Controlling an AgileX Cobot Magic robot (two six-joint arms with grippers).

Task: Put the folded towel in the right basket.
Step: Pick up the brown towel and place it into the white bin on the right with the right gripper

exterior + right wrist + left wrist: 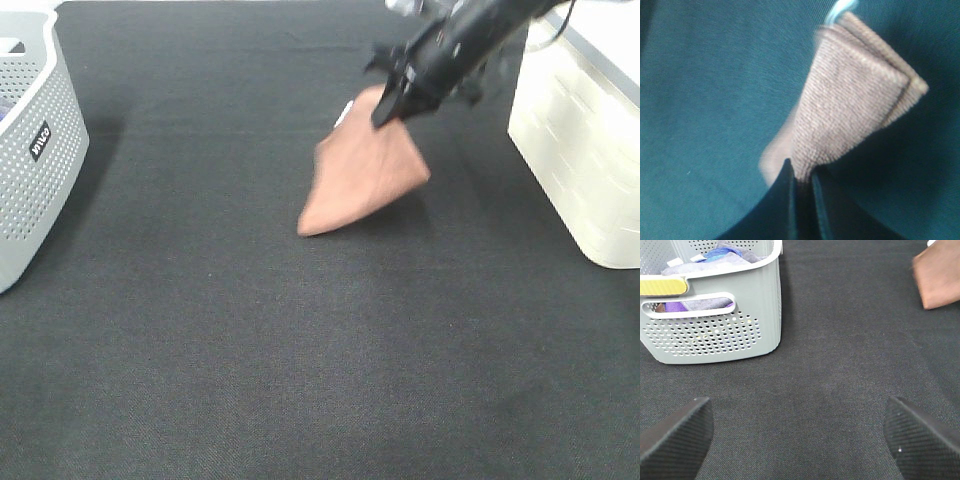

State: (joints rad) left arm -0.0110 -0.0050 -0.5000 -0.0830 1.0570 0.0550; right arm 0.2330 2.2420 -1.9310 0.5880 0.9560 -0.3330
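Observation:
The folded towel (362,172) is salmon-brown and hangs tilted above the black mat, blurred. My right gripper (392,103) is shut on its upper corner, left of the right basket (585,140), a cream white bin at the right edge. The right wrist view shows the towel (850,115) pinched between the two dark fingers (790,200), with a pale tag at its far end. My left gripper (800,432) is open and empty high over the mat; the towel (939,277) shows far off in its view.
A grey perforated basket (35,160) stands at the left edge of the mat, holding purple and blue cloths (715,257). The black mat (250,350) covers the whole table.

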